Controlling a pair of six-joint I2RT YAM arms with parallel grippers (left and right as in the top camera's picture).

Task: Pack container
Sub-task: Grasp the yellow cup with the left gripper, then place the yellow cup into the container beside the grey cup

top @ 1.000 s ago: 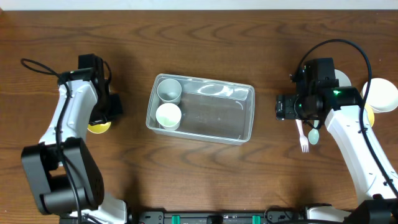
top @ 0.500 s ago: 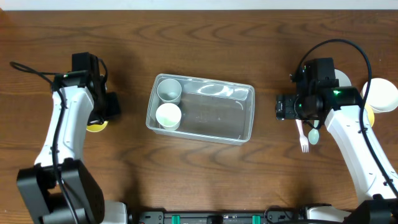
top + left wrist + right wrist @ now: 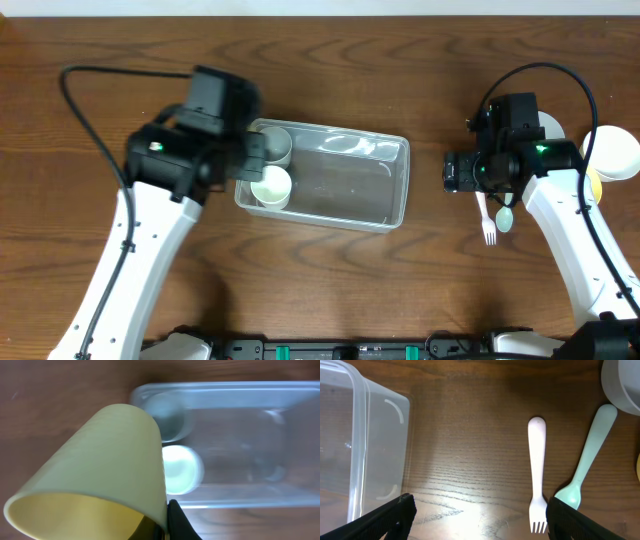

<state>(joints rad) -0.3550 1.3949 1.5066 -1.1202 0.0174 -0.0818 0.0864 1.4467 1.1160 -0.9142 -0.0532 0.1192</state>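
Note:
The clear plastic container (image 3: 385, 190) lies mid-table and holds a grey cup (image 3: 275, 146) and a pale green cup (image 3: 270, 186) at its left end. My left gripper (image 3: 248, 165) is over the container's left edge. In the left wrist view it (image 3: 167, 522) is shut on the rim of a tilted yellow cup (image 3: 100, 470), with the container (image 3: 250, 435) below. The yellow cup is hidden under the arm in the overhead view. My right gripper (image 3: 448, 172) is open and empty to the right of the container, over bare wood (image 3: 480, 510).
A white fork (image 3: 537, 475) and a mint spoon (image 3: 585, 460) lie by my right gripper, as the overhead view shows (image 3: 487, 222). A grey bowl (image 3: 622, 385), a white bowl (image 3: 615, 152) and a yellow item (image 3: 595, 185) sit at the far right.
My left arm has lifted the yellow cup from the table at the left and swung right to the container's left end. The right arm has not moved.

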